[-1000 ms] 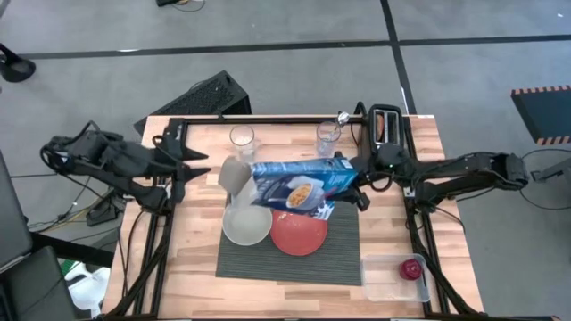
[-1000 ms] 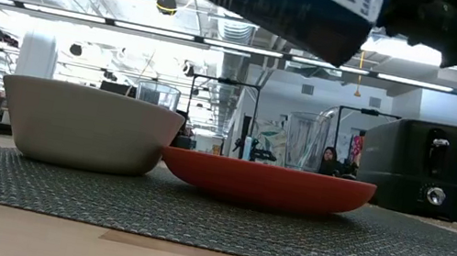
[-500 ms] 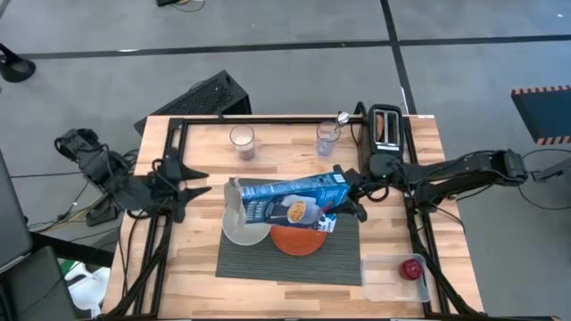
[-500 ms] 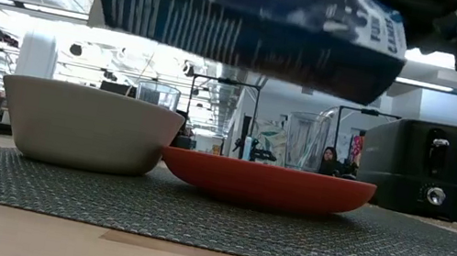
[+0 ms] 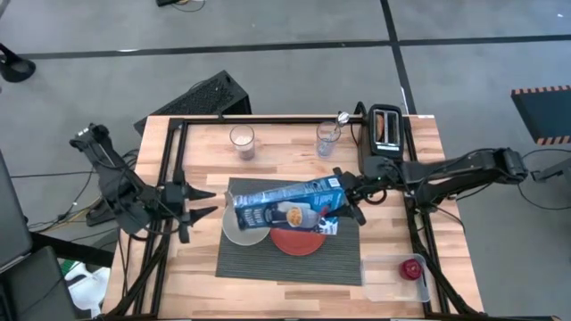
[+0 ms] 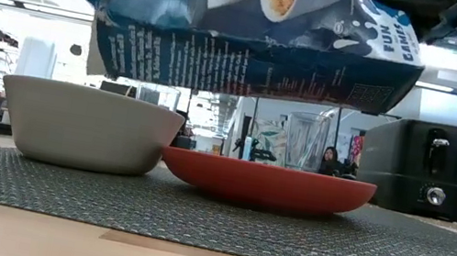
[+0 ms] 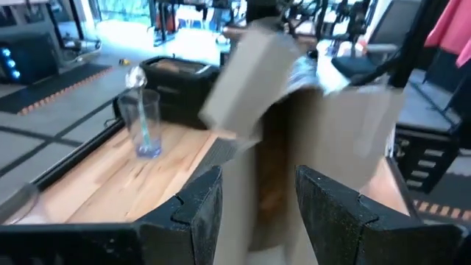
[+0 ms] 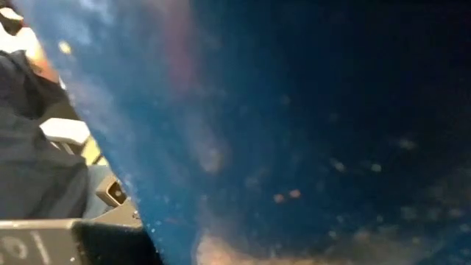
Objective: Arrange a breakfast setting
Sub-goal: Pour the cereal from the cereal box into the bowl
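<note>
A blue cereal box (image 5: 287, 205) lies on its side in the air above the pale grey bowl (image 5: 241, 232) and the red-orange plate (image 5: 299, 241). Its open flap end (image 5: 237, 203) is over the bowl. Bowl and plate stand on the dark ribbed placemat (image 5: 290, 263). My right gripper (image 5: 346, 198) is shut on the box's right end. My left gripper (image 5: 207, 202) stands open at the table's left, a little short of the flaps, with nothing between its fingers. A metal spoon (image 5: 339, 119) stands in a glass (image 5: 327, 139). A small red item (image 5: 411, 267) lies in a clear container. My right gripper holds the cereal box by its closed end (image 5: 337, 191), coming level from the table's right, the fingers along the box's length. The box hangs clear of bowl and plate (image 6: 254, 30), nearly level, its printed face toward the near edge. The box itself hides the finger pads in the wrist view.
A black toaster (image 5: 386, 129) stands at the far right, next to the glass with the spoon. A second glass (image 5: 242, 141) is at the far middle. The clear container (image 5: 397, 276) sits at the near right corner. Black frame rails run along both table sides.
My left gripper has gone down and toward the near edge. My right gripper has turned the box, which has sunk lower, its open end swinging left over the bowl and its printed face rolling toward the near edge.
</note>
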You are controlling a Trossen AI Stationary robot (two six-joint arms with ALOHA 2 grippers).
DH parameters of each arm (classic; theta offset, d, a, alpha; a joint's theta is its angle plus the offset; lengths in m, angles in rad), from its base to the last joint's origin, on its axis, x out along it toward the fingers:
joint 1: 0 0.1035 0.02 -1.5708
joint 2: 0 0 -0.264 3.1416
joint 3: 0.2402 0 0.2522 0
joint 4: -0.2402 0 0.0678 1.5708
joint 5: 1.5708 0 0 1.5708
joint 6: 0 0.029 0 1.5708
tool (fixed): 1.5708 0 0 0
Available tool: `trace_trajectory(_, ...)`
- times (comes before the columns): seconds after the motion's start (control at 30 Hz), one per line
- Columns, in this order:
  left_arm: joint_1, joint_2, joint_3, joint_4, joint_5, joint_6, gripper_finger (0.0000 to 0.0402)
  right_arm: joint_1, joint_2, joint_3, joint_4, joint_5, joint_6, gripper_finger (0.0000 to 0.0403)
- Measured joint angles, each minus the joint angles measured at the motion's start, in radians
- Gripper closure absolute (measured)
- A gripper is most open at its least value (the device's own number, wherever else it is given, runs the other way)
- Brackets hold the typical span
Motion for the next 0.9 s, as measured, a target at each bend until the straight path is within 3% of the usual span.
trace_trajectory(0.2, -0.001, 0.012, -0.071, 0.232, -0.03, 0.159, 0.0244, 0.0, 0.003, 0.104, -0.149, 0.026, -0.001, 0.0114)
trace_trajectory(0.4, -0.001, 0.041, -0.087, 0.319, -0.201, 0.165, 0.0244, 0.0, 0.028, 0.199, -0.289, 0.032, -0.003, 0.0114)
trace_trajectory(0.9, -0.001, -0.05, -0.083, 0.357, -0.171, 0.265, 0.0244, 0.012, 0.132, 0.365, -0.473, 0.043, -0.019, 0.0114)
